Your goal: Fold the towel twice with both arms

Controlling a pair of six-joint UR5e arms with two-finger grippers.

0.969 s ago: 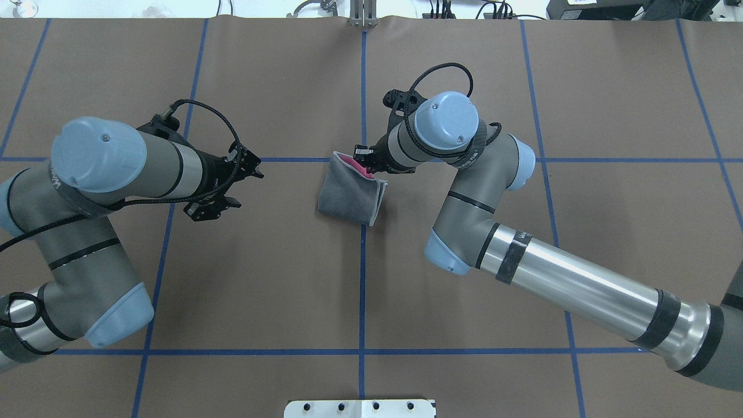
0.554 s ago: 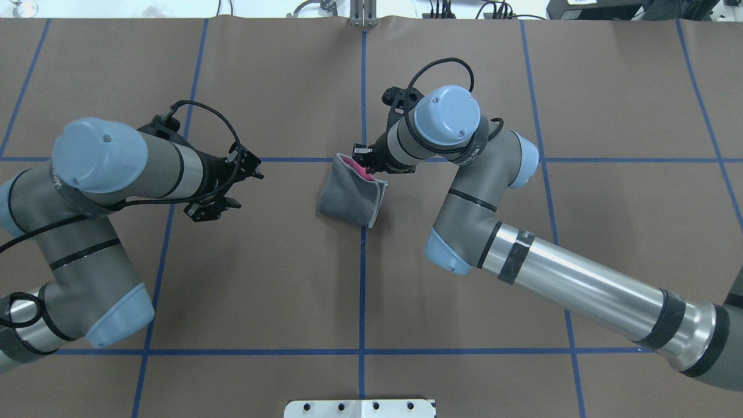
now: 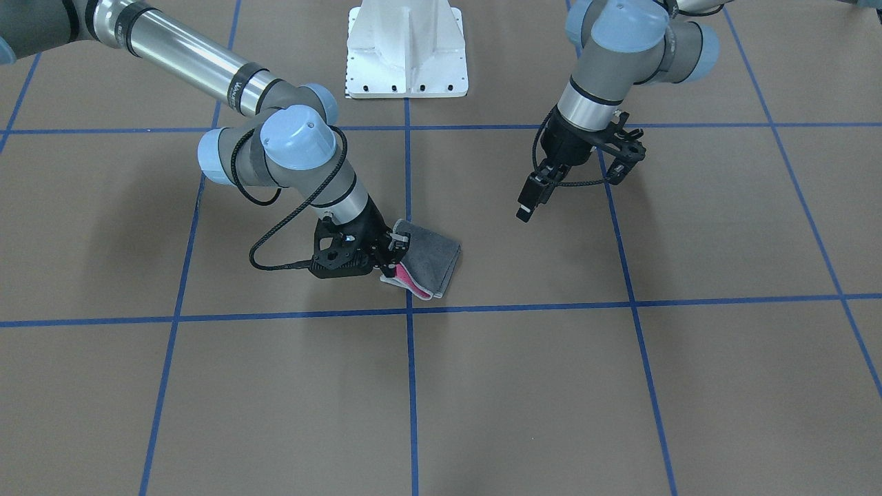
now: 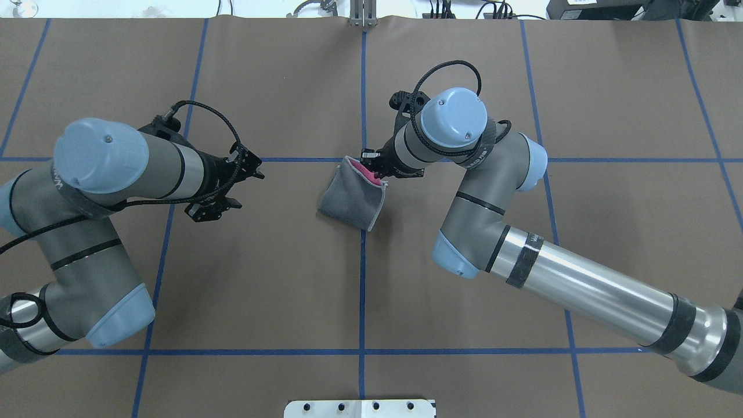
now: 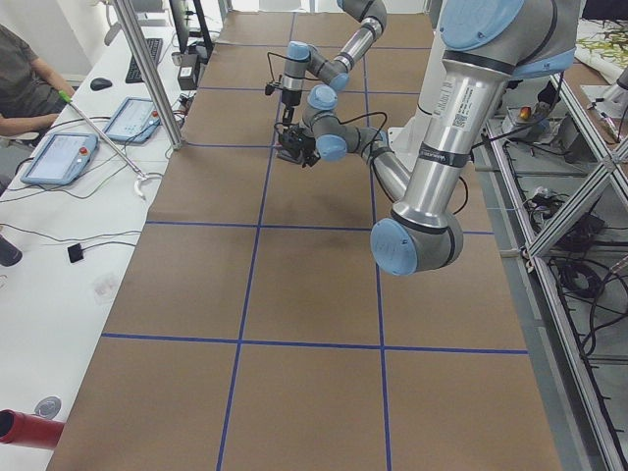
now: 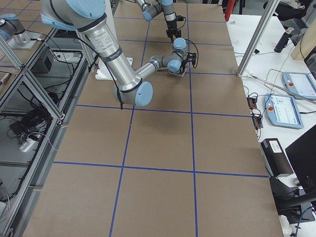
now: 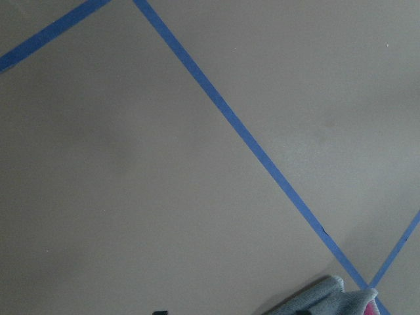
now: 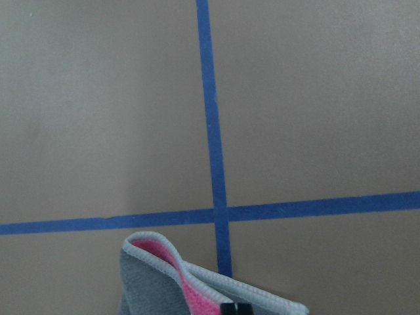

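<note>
The towel (image 4: 348, 197) lies folded near the table's middle, grey outside, with a pink strip showing along its far edge (image 8: 190, 292). It also shows in the front-facing view as a small grey pad (image 3: 434, 258). My right gripper (image 4: 376, 168) is low at the towel's far right corner, shut on that edge (image 3: 394, 260). My left gripper (image 3: 527, 203) hangs above bare table well to the towel's left, fingers pointing down and apparently open, holding nothing. A grey corner of the towel (image 7: 315, 298) shows at the bottom of the left wrist view.
Brown paper with a blue tape grid (image 4: 363, 290) covers the table. The white pedestal base (image 3: 406, 48) stands at the robot's side. A person (image 5: 20, 78) sits at a side bench with tablets, beyond the table's far edge.
My right arm and gripper have shifted a little to the right, drawing the towel's far pink-lined edge with them. The left arm has barely moved.
</note>
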